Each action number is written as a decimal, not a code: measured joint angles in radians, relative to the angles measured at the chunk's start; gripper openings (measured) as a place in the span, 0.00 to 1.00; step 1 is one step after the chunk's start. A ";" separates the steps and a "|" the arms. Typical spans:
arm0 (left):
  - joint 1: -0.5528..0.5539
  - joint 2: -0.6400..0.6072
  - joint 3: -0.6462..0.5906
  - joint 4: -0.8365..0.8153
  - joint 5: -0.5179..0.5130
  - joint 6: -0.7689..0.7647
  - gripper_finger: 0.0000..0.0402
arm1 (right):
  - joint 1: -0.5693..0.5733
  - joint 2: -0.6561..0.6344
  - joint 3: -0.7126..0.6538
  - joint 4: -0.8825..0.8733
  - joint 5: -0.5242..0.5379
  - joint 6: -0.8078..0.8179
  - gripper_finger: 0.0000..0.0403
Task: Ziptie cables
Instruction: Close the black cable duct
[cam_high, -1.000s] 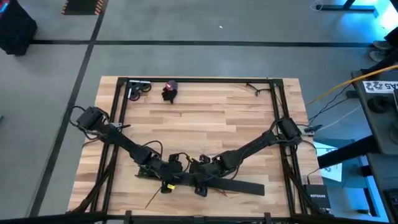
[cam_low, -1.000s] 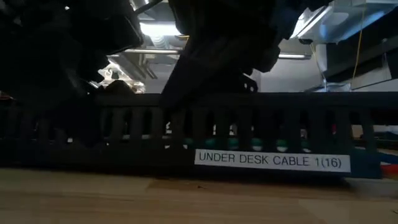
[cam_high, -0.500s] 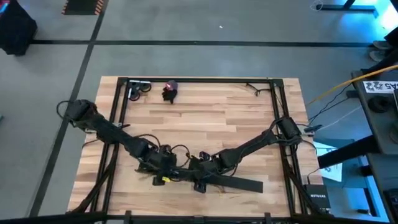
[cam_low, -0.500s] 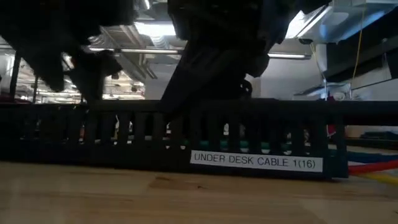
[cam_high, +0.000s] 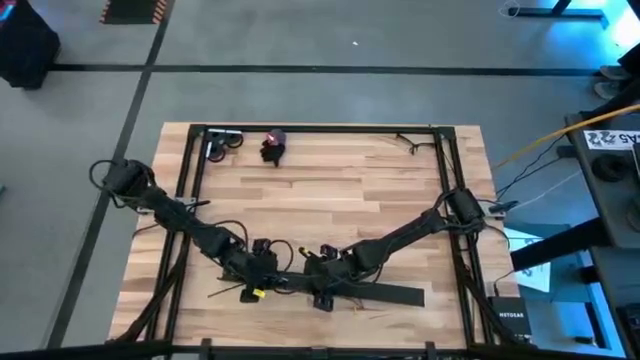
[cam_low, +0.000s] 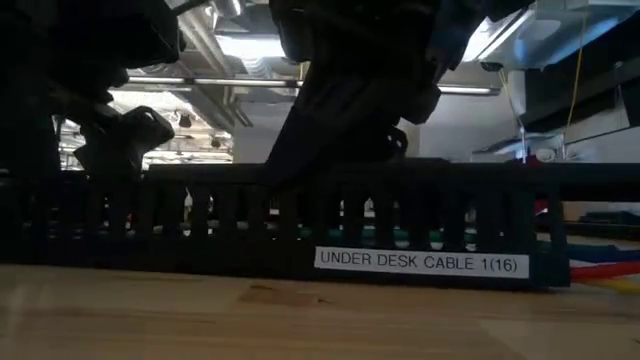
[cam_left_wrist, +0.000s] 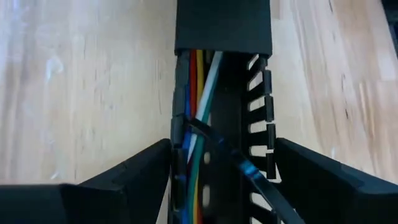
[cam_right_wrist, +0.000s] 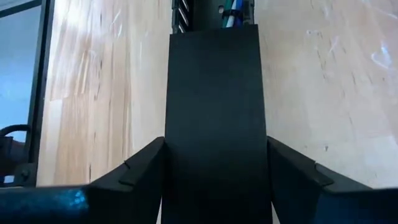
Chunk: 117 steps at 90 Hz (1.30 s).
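- Left gripper (cam_left_wrist: 217, 186) spread wide over the slotted black cable duct (cam_left_wrist: 249, 155), one finger (cam_left_wrist: 124, 180) on each side of it, closed on nothing.
- Inside the duct: cables (cam_left_wrist: 198, 112), red, yellow, white, blue and green, running lengthwise, with a thin dark zip tie (cam_left_wrist: 214, 140) lying across them.
- Right gripper (cam_right_wrist: 216, 180) clamped on the duct's solid black lid (cam_right_wrist: 214, 106), fingers (cam_right_wrist: 134, 177) pressed to its two edges.
- Both grippers side by side at the duct's left half, near the front edge of the wooden table (cam_high: 340, 190).
- White label (cam_low: 422, 263) on the duct wall: "UNDER DESK CABLE 1(16)".
- Far beyond the duct, by the table's back rim: a small dark object with a red top (cam_high: 272, 146).
- Beyond the table: grey floor, ceiling strip lights.
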 joint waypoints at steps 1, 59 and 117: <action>0.000 0.000 0.000 0.000 0.000 0.000 0.69 | 0.000 0.000 0.000 0.000 0.000 0.000 0.55; 0.011 -0.044 -0.012 -0.047 0.004 -0.039 0.69 | -0.001 0.000 -0.001 0.003 0.000 0.009 0.55; 0.019 0.135 -0.057 0.357 0.029 -0.078 0.48 | 0.000 0.033 -0.006 0.164 0.007 0.028 0.55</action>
